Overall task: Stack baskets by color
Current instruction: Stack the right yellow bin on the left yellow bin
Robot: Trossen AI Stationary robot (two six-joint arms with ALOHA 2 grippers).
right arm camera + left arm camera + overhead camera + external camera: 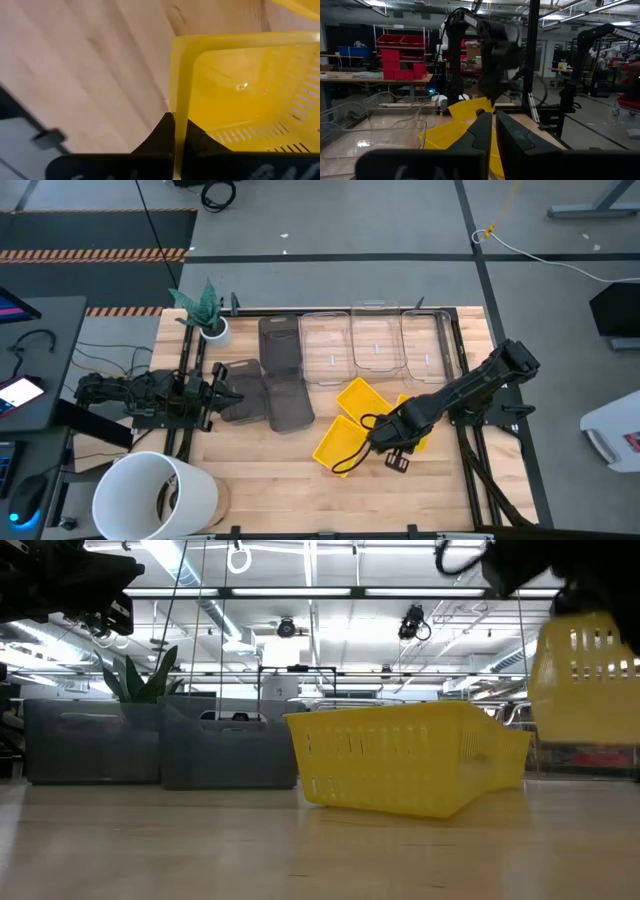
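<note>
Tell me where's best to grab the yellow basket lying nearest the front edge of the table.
Probably by a thin side wall at the rim, coming from above. That yellow basket lies open side up with its rim bare, and a hand closes easily over a thin wall. The right hand is already shut on another yellow basket's rim that way.

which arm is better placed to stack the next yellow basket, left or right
Right. Its pincer is shut on the rim of a yellow basket, beside the other yellow baskets. The left pincer sits across the table by the grey baskets.
</note>
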